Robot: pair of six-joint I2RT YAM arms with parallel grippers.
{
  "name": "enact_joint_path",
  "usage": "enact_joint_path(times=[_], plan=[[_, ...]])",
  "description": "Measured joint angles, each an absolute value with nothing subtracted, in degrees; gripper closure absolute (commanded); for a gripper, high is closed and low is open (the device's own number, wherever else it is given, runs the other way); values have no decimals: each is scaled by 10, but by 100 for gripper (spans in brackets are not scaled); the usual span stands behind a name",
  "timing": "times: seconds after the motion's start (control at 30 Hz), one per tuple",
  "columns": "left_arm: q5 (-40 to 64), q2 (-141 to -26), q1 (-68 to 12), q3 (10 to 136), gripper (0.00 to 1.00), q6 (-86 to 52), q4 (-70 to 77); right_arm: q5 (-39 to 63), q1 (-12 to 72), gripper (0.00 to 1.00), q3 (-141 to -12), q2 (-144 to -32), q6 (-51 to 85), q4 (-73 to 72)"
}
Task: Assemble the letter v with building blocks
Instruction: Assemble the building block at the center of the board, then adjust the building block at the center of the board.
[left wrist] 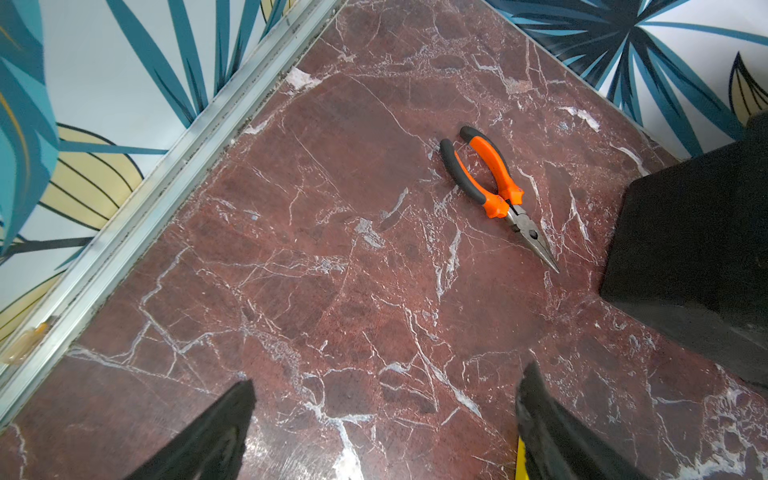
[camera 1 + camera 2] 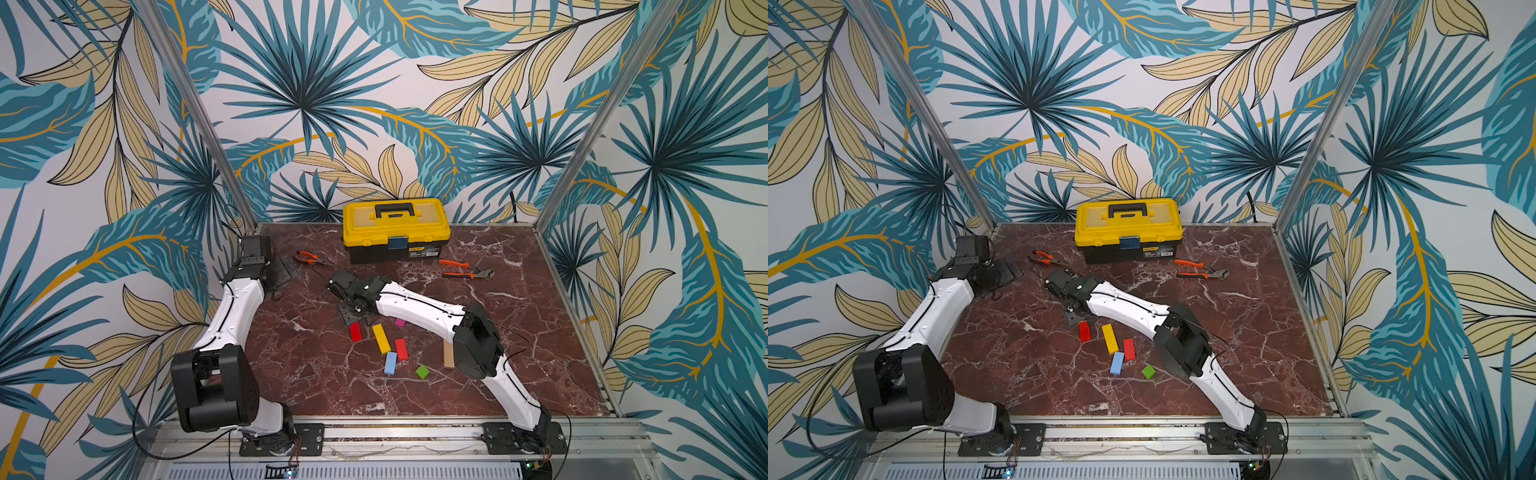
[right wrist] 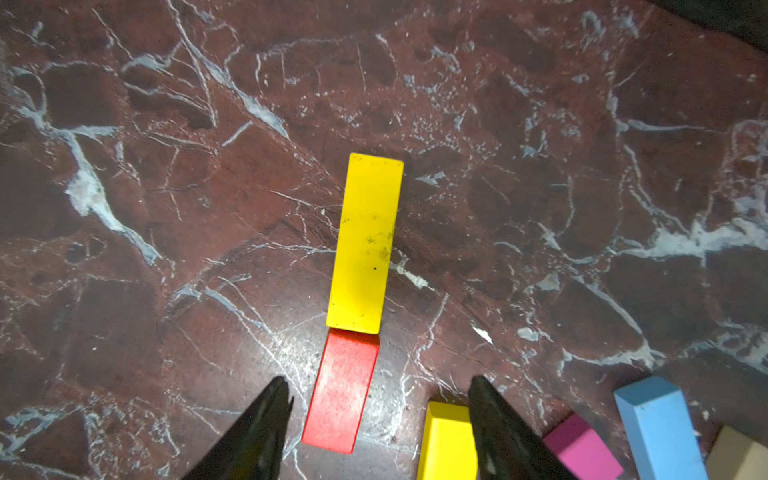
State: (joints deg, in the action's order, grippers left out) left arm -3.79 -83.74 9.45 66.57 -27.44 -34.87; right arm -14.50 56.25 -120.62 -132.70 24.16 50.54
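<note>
The building blocks [image 2: 381, 338] lie low in the middle of both top views on the desk [image 2: 540, 324], the right jaws apart above a red block [image 3: 340, 395] that touches a yellow bar [image 3: 365, 243], the left jaws wide apart, holding nothing.

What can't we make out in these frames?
- Tan bar: in a top view, partly behind right arm.
- Magenta cube: in a top view, partly under that arm.
- Second yellow bar: right wrist view, cut by bottom edge.
- Toolbox: left wrist view, dark, cut by frame edge.
</note>
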Motion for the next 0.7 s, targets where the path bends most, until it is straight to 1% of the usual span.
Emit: enact_joint_path(times=[0.3, 0.7], plan=[[-38, -837, 95, 666, 1, -274, -349, -161, 562, 31, -1088, -1299, 257, 514], [-27, -837, 95, 666, 1, -274, -349, -163, 561, 33, -1017, -1265, 279, 517]])
